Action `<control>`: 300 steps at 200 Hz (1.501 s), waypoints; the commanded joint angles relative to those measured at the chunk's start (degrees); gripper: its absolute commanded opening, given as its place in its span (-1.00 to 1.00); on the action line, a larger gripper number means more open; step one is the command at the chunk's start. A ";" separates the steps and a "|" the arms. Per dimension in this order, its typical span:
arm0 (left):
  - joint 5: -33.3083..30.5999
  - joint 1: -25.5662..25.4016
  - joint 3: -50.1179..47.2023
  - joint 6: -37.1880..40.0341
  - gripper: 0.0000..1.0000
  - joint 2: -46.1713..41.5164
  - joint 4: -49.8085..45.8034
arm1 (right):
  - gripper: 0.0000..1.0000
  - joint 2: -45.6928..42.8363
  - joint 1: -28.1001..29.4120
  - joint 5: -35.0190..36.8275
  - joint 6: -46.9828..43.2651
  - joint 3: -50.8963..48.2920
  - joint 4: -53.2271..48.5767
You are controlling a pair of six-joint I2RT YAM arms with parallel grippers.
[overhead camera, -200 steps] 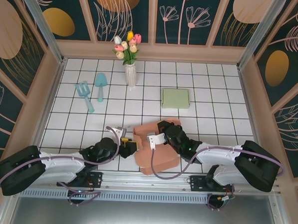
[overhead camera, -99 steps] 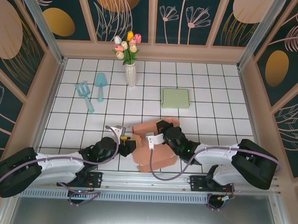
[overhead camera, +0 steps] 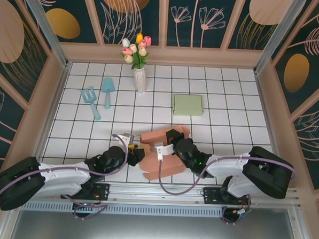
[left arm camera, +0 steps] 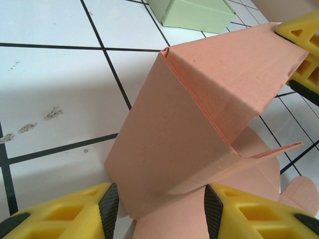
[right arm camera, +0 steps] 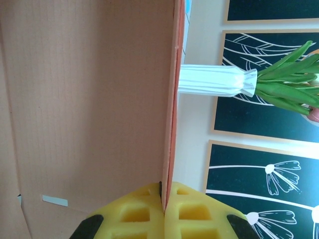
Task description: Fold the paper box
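**Two grippers working on a half-folded box**

The box (overhead camera: 173,167) is lying at the near centre of the table (overhead camera: 230,102), between the arms. The right gripper (right arm camera: 164,201) is pinching the edge of a raised panel, its fingers closed on it. The left gripper (left arm camera: 157,199), fingers wide, is straddling the box's left corner, with the box extending rightward from it.

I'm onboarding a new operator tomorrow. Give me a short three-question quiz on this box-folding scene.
1. True or false: the right gripper has its jaws shut on a panel edge of the paper box.
2. Which stands by the back wall? A. vase of tulips B. mug C. kettle
3. Fill in: the flat box lying apart is ___ in colour.
Key: 1 true; 2 A; 3 green.
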 commanded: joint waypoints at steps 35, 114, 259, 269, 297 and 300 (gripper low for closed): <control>-2.12 -0.20 0.54 1.39 0.01 1.94 5.41 | -1.00 4.80 1.33 1.65 -1.37 -2.82 6.74; -4.81 -0.87 1.12 1.31 0.00 4.29 5.71 | -1.00 8.04 3.59 5.27 -5.34 -4.90 13.26; -10.84 -2.54 1.69 7.52 0.12 3.75 3.83 | -1.00 6.79 4.26 4.82 -2.79 -5.28 12.40; -11.40 -2.55 2.23 7.41 0.11 4.25 3.32 | -1.00 6.84 4.29 4.88 -2.79 -5.28 12.38; -11.38 -2.55 3.15 6.99 0.05 7.74 6.13 | -1.00 6.44 4.33 5.12 -2.13 -5.59 12.14; -11.37 -2.57 3.29 6.97 0.03 8.25 6.48 | -1.00 6.40 4.34 5.15 -2.09 -5.60 12.02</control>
